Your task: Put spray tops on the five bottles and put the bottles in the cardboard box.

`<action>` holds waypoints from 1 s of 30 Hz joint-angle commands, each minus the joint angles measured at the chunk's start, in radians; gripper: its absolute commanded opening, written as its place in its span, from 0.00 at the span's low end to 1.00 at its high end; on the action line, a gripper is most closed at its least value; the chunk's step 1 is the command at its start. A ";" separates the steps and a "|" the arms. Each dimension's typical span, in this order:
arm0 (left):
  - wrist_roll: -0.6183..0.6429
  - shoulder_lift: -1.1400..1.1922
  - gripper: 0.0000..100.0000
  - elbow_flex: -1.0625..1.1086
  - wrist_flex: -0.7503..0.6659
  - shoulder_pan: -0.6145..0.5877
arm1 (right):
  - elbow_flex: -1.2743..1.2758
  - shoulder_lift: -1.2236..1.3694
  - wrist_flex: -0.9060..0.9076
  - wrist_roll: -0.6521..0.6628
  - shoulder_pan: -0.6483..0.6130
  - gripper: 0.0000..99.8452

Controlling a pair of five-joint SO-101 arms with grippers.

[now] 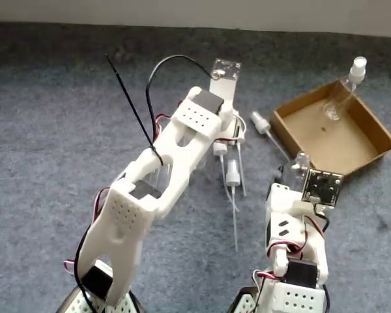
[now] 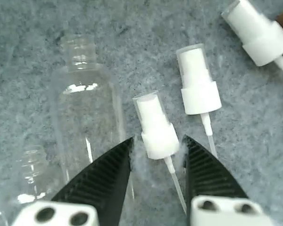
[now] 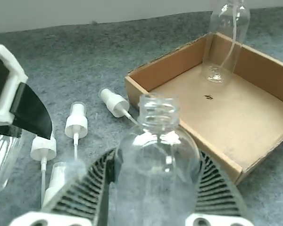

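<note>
Capping step: left gripper jaws apart, straddling top; right gripper clamped on uncapped bottle. Next, likely: close on top, lift, seat it on bottle.

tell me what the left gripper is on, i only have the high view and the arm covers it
Observer: The left gripper is open, with one finger on either side of a white spray top lying on the carpet.
Operator: does the bottle in the right gripper have a top yet
Observer: No. The right gripper is shut on a clear bottle whose threaded neck is bare.
Operator: any bottle near the left one
Observer: Yes, an uncapped bottle lies on the carpet close beside one of its fingers.
</note>
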 commanded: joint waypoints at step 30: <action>0.006 0.081 0.14 -0.061 -0.011 -0.010 | 0.005 -0.013 -0.035 -0.002 0.010 0.13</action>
